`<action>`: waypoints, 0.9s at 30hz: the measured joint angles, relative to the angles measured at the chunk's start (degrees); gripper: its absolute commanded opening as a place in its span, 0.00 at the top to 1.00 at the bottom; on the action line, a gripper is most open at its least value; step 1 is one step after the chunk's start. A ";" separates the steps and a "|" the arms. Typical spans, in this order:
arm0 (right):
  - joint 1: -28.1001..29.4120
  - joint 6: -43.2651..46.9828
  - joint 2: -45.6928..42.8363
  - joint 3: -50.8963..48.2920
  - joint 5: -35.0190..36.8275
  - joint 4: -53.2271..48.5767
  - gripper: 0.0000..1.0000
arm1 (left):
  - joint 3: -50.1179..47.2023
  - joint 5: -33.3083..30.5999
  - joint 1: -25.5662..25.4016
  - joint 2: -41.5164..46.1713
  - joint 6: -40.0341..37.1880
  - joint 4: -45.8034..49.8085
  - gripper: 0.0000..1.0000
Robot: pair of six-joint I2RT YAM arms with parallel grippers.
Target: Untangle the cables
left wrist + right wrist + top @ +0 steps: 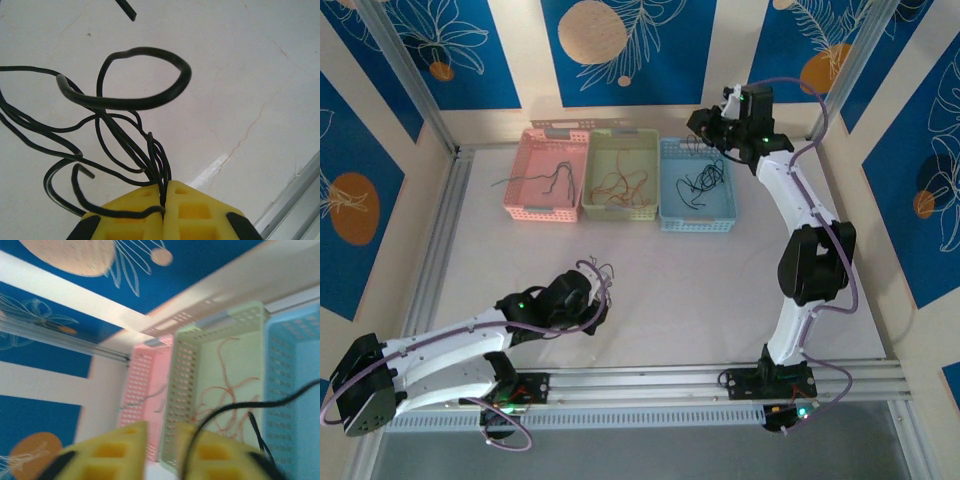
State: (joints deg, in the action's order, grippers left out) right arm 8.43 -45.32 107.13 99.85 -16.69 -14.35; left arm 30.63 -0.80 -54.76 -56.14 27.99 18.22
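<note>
Left gripper (163,197): we see its yellow fingers pressed together, pinching a bundle of black cables (131,102) that loops out over the white table (260,60).
Right gripper (161,445): we see its fingers spread apart, with a loose black cable (280,401) draped across one.
Right gripper position: above the far end of the blue basket (697,224).
Pink basket (545,212): holds grey cables (555,180).
Green basket (618,212): holds orange-red cables (617,185).
Blue basket: holds a black tangle (703,180).

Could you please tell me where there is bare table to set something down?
The widest free patch is the middle of the table, between the baskets, the left end effector and the right arm. A narrower strip lies left of the pink basket. Crowded: every basket holds cables, and black cables sprawl from the left end effector.
</note>
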 measured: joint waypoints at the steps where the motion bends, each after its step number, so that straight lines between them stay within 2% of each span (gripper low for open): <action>1: 0.11 0.31 0.04 -0.74 0.98 -0.85 0.54 | 0.00 0.39 0.09 0.17 -0.02 -0.13 1.00; 4: 0.61 2.03 0.04 -2.29 4.63 -4.09 0.47 | 0.04 1.66 0.57 0.37 -0.11 -0.63 1.00; 8: 1.79 6.27 -1.20 -5.33 8.13 -7.78 0.44 | 0.07 4.59 1.81 0.92 -1.16 -1.70 1.00; 12: 5.09 11.67 -9.53 -14.64 9.33 -9.51 0.43 | 0.22 10.97 5.51 1.97 -1.53 -4.20 1.00; 16: 8.70 16.39 -25.14 -27.19 6.27 -6.08 0.42 | 1.05 19.43 11.39 2.84 -1.36 -7.58 1.00; 21: 11.37 20.04 -41.83 -41.44 -1.09 3.54 0.44 | 3.78 27.08 15.45 2.80 -1.53 -9.97 1.00; 27: 20.65 26.18 -43.50 -47.04 -6.36 6.12 0.45 | 3.96 33.90 16.04 2.32 -1.05 -14.05 1.00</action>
State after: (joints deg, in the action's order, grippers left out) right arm 29.08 -19.14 63.64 52.82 -23.05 -8.23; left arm 34.59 33.10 -38.72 -53.82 26.94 4.16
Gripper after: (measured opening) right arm 0.552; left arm 0.072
